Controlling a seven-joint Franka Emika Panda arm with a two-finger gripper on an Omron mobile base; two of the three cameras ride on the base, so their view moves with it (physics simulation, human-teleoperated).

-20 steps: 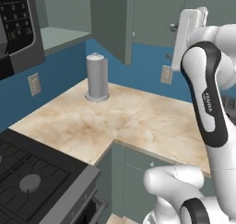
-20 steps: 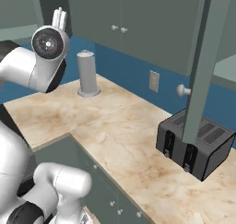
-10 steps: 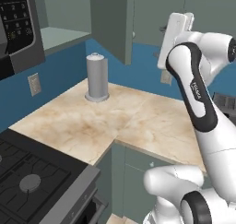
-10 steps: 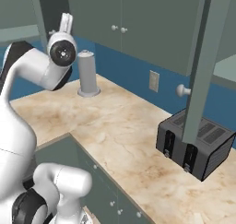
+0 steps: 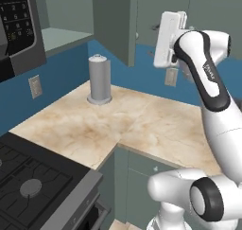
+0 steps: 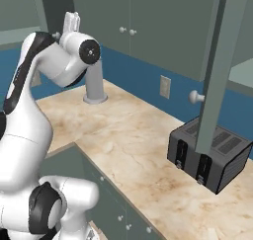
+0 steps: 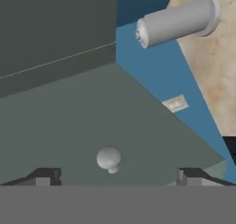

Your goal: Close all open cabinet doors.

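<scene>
One open cabinet door (image 5: 113, 23) juts out from the upper cabinets above the grey canister (image 5: 99, 79). In the hand view its grey-green face (image 7: 138, 140) and round pale knob (image 7: 109, 158) lie close in front of my gripper (image 7: 115, 179), whose fingertips (image 7: 44, 176) stand wide apart, open and empty. My gripper (image 5: 164, 39) hangs at upper-cabinet height, just right of that door. It rises above the arm's elbow (image 6: 70, 20) in the right base view. A second open cabinet door (image 6: 217, 71) with its knob (image 6: 196, 97) hangs edge-on over the toaster (image 6: 210, 152).
Closed upper doors (image 6: 148, 21) line the back wall. Wall outlets (image 5: 171, 76) (image 6: 164, 87) sit on the blue backsplash. A stove (image 5: 33, 186) and a black microwave (image 5: 16, 25) are at the left. The beige counter (image 5: 137, 125) wraps the corner.
The arm has swung its hand left and slightly up, from near the back wall toward the open door above the canister. The doors, canister and toaster have not moved.
</scene>
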